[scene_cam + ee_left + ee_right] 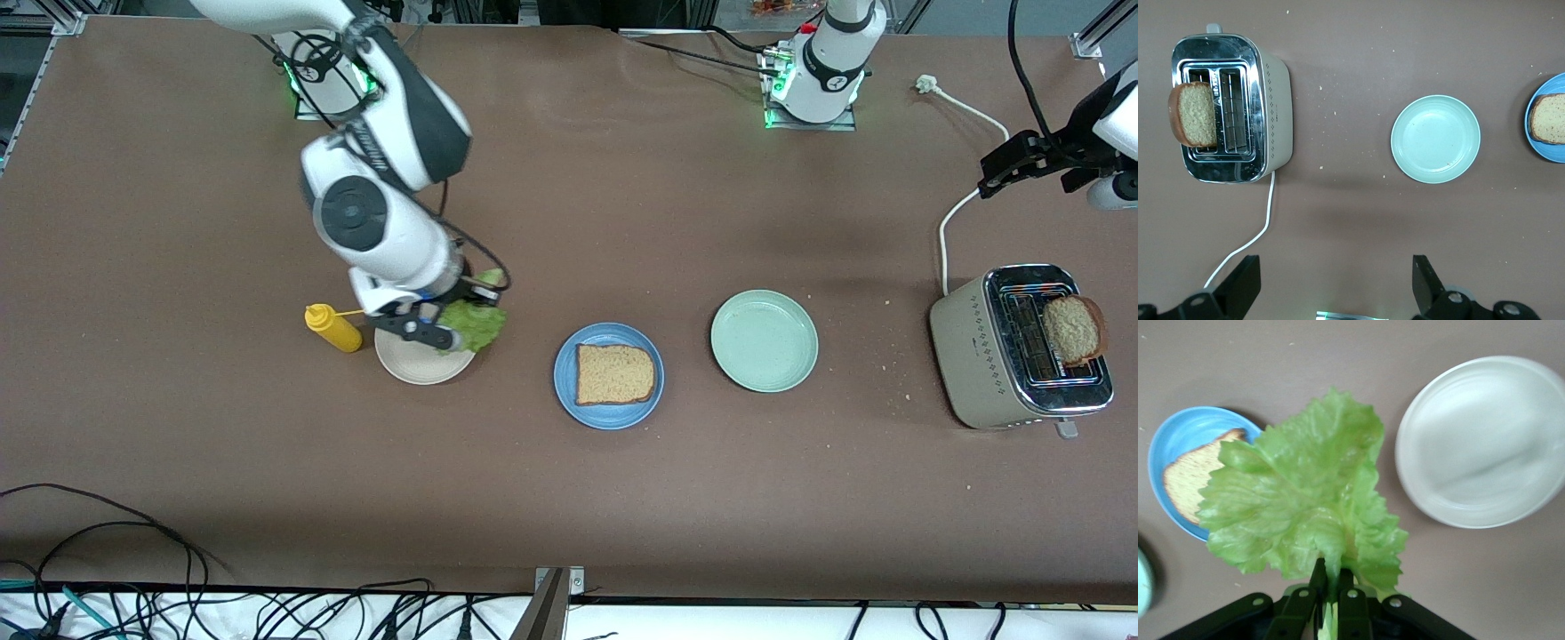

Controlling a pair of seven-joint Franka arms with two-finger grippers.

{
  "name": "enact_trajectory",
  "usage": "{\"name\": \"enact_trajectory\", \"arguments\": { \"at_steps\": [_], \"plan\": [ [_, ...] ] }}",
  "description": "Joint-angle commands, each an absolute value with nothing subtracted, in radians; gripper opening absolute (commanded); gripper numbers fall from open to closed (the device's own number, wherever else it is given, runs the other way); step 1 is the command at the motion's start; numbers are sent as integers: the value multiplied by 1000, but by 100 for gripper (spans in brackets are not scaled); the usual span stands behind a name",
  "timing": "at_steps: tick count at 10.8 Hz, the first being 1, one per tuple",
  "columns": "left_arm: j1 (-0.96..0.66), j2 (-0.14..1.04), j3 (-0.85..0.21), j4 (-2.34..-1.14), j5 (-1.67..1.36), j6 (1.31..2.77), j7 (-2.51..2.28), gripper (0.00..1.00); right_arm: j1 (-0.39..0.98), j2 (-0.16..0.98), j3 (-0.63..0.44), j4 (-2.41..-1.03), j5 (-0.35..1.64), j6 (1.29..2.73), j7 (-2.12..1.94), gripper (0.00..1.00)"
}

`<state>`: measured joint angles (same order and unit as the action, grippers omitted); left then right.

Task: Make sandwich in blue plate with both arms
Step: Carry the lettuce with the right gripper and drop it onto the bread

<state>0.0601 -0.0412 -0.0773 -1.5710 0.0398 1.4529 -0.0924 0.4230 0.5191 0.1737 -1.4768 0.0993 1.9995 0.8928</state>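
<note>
— So, the count?
— Three plates, two bread slices, one lettuce leaf [1305, 500].
— Grippers?
— Right gripper [1328, 587] pinches the crinkled leaf above the cream plate [418, 363]; left gripper [1331, 283] waits, spread empty.
— Blue plate [569, 391]?
— Mid-table, holding one brown slice [615, 374].

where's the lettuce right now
The lettuce leaf hangs pinched in the right gripper, over the cream plate's edge, beside the blue plate.
</note>
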Motion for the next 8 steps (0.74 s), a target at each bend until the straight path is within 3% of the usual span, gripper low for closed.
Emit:
{"name": "enact_trajectory", "arguments": {
  "at_steps": [1, 6, 8],
  "plan": [
    [63, -26, -84, -1545, 66, 1439, -80, 100, 501, 622, 170, -1419, 103, 2204, 1116, 9],
    [66, -28, -83, -1545, 64, 1439, -80, 100, 590, 871, 172, -1313, 103, 2645, 1356, 9],
    [66, -28, -83, -1545, 64, 1437, -83, 100, 612, 925, 170, -1313, 103, 2738, 1364, 10]
  ]
}}
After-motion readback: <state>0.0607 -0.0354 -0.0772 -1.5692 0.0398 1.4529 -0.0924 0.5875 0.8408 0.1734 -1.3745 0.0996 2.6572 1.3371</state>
